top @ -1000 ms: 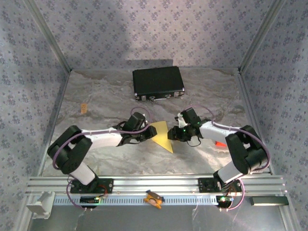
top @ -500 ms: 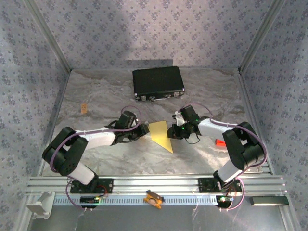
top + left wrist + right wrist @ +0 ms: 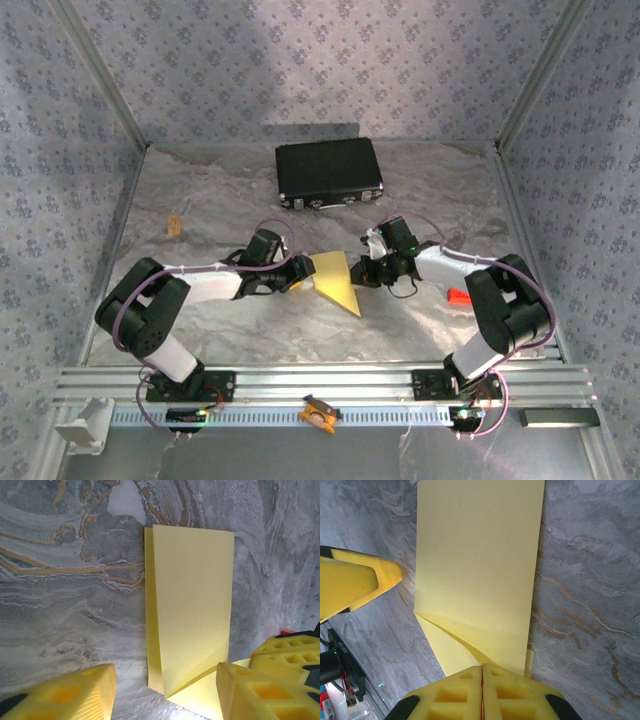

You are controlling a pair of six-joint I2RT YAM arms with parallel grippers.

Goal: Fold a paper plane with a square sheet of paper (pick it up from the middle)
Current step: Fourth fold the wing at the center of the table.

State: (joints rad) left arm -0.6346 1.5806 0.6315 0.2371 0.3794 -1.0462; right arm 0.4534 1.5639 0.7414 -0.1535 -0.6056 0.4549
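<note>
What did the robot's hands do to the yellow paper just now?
The left hand opened its fingers and slid back a little, away from the yellow paper. The right hand squeezed shut at the paper's other edge. The paper and the black case stayed where they were.

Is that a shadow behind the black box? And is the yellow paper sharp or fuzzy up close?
Top view: yes, the case casts a dark shadow on the back wall. Left wrist view: the paper looks sharp and evenly lit. Right wrist view: sharp too, no glare.
</note>
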